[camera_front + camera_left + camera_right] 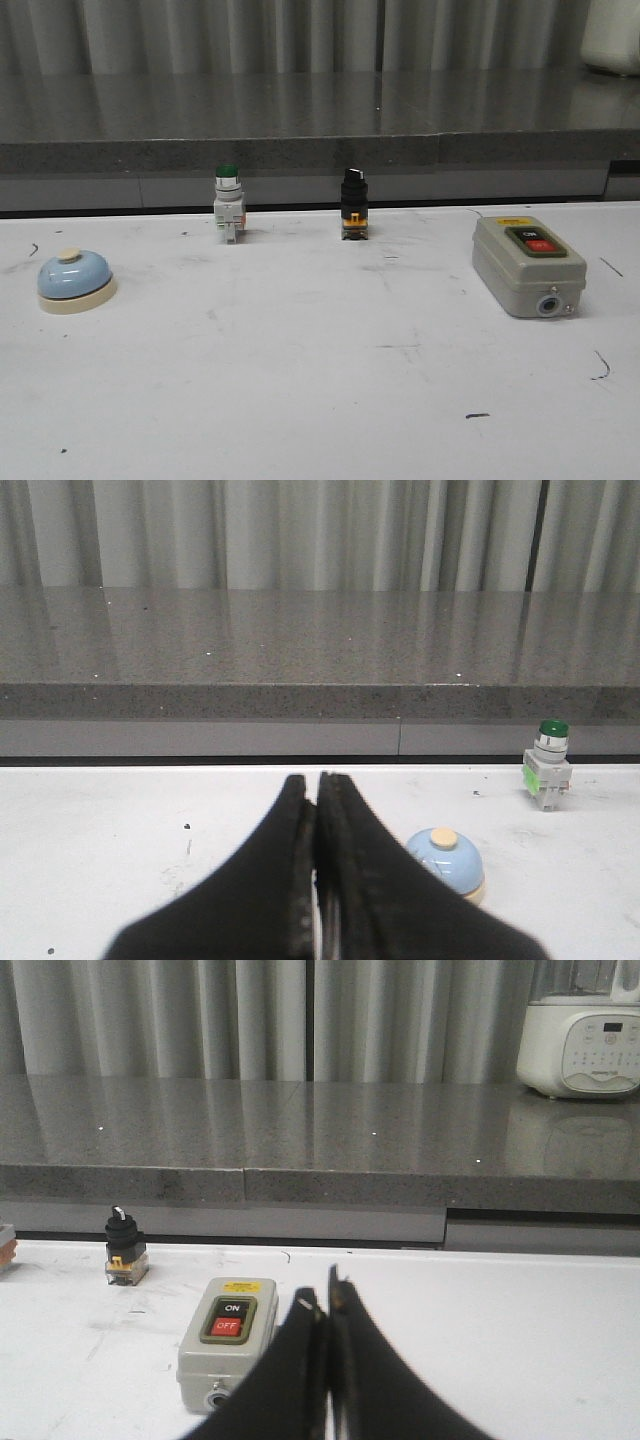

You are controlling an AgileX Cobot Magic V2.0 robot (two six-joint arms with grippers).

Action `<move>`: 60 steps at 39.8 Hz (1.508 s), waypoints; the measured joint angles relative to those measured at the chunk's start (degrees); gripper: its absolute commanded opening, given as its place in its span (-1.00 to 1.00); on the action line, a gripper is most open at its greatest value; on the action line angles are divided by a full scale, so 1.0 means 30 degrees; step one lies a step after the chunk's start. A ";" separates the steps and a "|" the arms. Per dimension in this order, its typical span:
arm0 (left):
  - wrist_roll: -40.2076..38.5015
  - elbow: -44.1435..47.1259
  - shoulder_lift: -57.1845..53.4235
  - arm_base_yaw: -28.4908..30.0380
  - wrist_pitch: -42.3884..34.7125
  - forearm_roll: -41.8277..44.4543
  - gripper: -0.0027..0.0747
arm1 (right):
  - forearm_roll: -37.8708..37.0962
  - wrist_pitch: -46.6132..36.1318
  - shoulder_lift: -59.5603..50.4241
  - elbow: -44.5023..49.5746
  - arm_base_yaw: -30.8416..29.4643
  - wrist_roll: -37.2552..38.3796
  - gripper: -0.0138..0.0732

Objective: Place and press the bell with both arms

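While both fingers press closed, bell upright — table's left.

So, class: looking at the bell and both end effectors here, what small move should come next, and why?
Probably opening the left end effector and easing it toward the bell. Its fingers are closed with nothing between them, and the bell sits untouched on the table's left side, close to that arm in the left wrist view. The right end effector, also closed, sits by the switch box, far from the bell.
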 measured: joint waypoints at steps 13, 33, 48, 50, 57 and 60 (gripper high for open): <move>0.0000 0.0000 0.0000 0.0000 0.0000 0.0000 -0.98 | 0.0000 0.0000 0.0000 0.0000 0.0000 0.0000 -0.84; 0.0000 0.0000 0.0000 0.0000 -0.0822 -0.0037 -0.98 | 0.0000 -0.0198 0.0000 0.0000 0.0000 0.0000 -0.84; 0.0000 -0.4021 0.0000 0.0000 0.0720 -0.0871 -0.98 | -0.0304 0.3038 0.0000 -0.4454 0.0000 0.0000 -0.84; 0.0000 -0.5077 0.0000 0.0000 0.1619 -0.0871 -0.98 | -0.0535 0.3718 0.0189 -0.5377 0.0000 0.0000 -0.84; 0.0000 -0.8776 0.1342 0.0000 0.4981 -0.0877 -0.98 | -0.1288 0.6476 0.2173 -0.8401 0.0000 0.0000 -0.84; 0.0000 -1.0180 0.2518 0.0000 0.6285 -0.0912 -0.98 | -0.1318 0.7518 0.3229 -0.9529 0.0000 0.0000 -0.84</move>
